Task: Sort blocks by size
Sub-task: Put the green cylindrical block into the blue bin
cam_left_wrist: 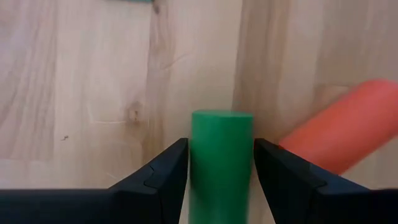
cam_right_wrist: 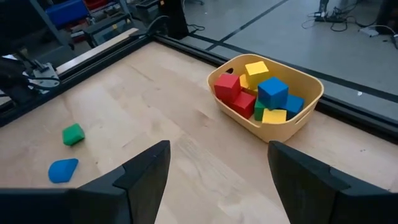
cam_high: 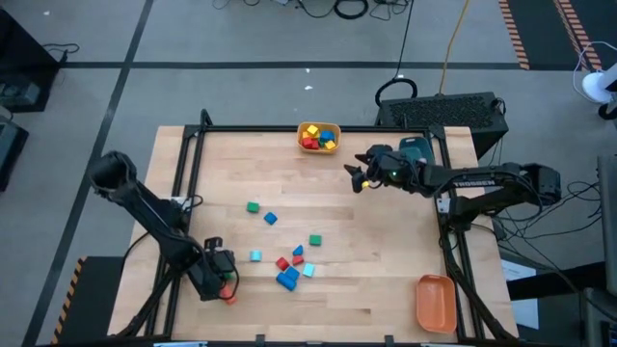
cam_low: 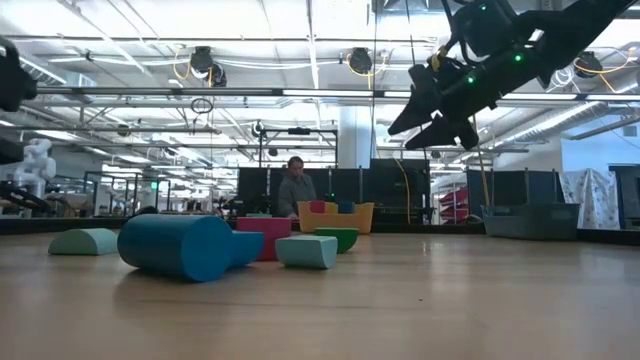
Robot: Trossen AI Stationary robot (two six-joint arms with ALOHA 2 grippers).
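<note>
Small coloured blocks (cam_high: 287,262) lie scattered on the wooden table, mid-front. My left gripper (cam_high: 220,281) stands at the front left, pointing steeply down, part open around a green cylinder block (cam_left_wrist: 221,155). An orange-red cylinder (cam_left_wrist: 348,127) lies on its side on the table right beside it. My right gripper (cam_high: 358,178) hovers open above the table's far right part, near the yellow bin (cam_high: 318,136), with nothing between its fingers (cam_right_wrist: 146,168). In the low view it hangs high (cam_low: 432,112). My left gripper has the green cylinder's round side (cam_left_wrist: 199,163) between its two fingers (cam_left_wrist: 163,171), which come from above and are about to close. The cylinder is on its side, one end (cam_left_wrist: 221,118) reaching past the fingertips. Whether that end touches the table, I cannot tell.
The yellow bin's rim (cam_right_wrist: 297,127) encloses red, yellow, blue and green cubes. A teal bin (cam_high: 416,146) sits under the right arm, an orange bin (cam_high: 436,301) at the front right. A green block (cam_right_wrist: 73,134) and a blue one (cam_right_wrist: 63,169) lie apart, mid-table. A person (cam_low: 295,188) sits beyond the table.
</note>
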